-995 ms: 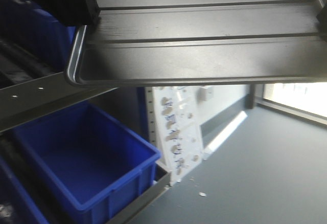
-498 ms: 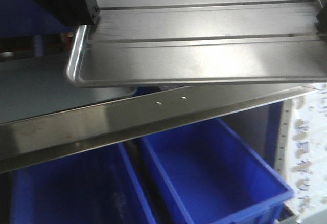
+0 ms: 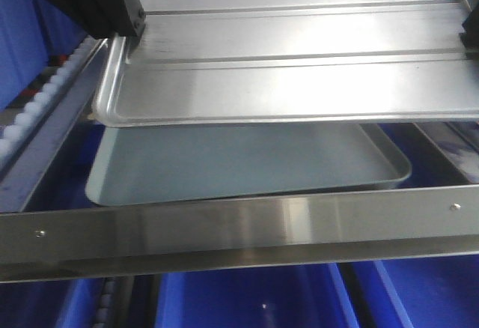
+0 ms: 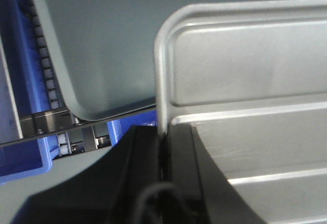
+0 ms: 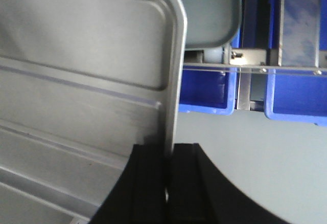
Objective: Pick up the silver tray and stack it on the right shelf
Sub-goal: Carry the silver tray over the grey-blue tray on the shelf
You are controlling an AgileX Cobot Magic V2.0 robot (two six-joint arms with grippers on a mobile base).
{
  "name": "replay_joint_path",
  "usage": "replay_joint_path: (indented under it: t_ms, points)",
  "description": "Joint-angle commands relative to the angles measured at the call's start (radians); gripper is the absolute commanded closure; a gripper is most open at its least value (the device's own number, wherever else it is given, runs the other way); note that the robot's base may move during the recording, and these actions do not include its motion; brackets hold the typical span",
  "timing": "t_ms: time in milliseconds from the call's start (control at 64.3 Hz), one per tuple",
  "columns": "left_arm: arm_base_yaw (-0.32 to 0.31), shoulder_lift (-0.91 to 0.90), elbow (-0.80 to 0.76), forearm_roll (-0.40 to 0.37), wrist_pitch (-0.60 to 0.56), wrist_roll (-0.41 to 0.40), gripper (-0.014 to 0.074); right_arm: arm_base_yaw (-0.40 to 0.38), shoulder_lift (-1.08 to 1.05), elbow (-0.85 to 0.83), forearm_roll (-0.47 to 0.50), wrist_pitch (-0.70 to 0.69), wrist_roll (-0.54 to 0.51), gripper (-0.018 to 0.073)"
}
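At nine o'clock on the silver tray [image 3: 299, 81], our left gripper [image 4: 162, 141] pinches the rim, jaws narrowed to its thickness; at three o'clock our right gripper [image 5: 170, 155] clamps the opposite rim likewise. We hold it above the grey tray [image 3: 239, 163] lying on the right shelf [image 3: 224, 231].

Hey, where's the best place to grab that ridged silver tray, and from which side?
Pinch the silver tray by the low raised rim of each short end, coming from outside. It is wide, flat and thin, so the rim is its only pinchable edge; the left end effector and right end effector clamp it so.
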Motion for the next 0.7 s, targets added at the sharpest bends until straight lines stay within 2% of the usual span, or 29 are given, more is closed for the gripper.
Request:
replay_joint_path:
  t_ms: [0,684]
  points:
    - [0.003,-0.031,-0.02,0.08,0.068,0.026,0.0696,-0.008,-0.021,-0.027,-0.078,-0.022,-0.009,0.0494]
    - [0.003,-0.031,-0.02,0.08,0.068,0.026,0.0696,-0.008,-0.021,-0.027,-0.078,-0.022,-0.009,0.0494]
